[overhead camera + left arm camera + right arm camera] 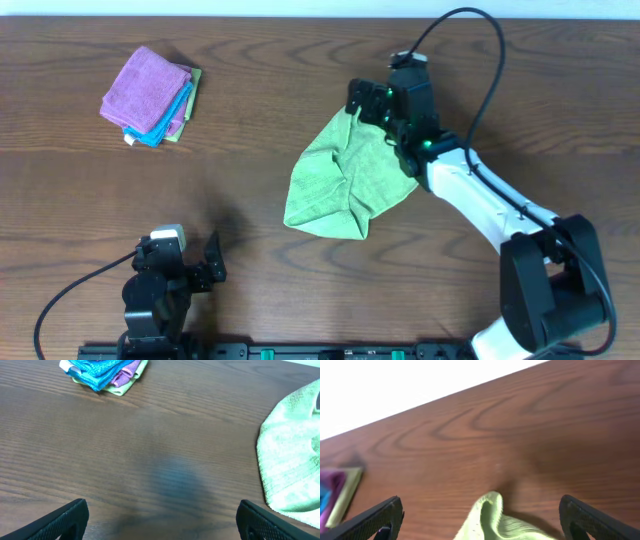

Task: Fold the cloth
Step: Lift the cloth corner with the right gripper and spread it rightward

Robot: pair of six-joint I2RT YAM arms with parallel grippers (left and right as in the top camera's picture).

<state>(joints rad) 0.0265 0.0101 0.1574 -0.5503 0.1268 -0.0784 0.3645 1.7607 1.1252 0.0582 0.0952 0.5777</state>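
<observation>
The light lime-green cloth (340, 180) lies crumpled and partly folded over itself at the middle right of the wooden table. Its near edge shows at the right of the left wrist view (292, 455). A raised corner of it shows between the right fingers in the right wrist view (490, 515). My right gripper (372, 102) is open and hovers over the cloth's far corner, holding nothing. My left gripper (190, 268) is open and empty near the table's front left edge, well away from the cloth. A white tag shows on the stack of folded cloths.
A stack of folded cloths, purple on top (148, 85) with blue and olive-green under it, lies at the far left; it also shows in the left wrist view (102, 371). The table's far edge (445, 395) runs just beyond the right gripper.
</observation>
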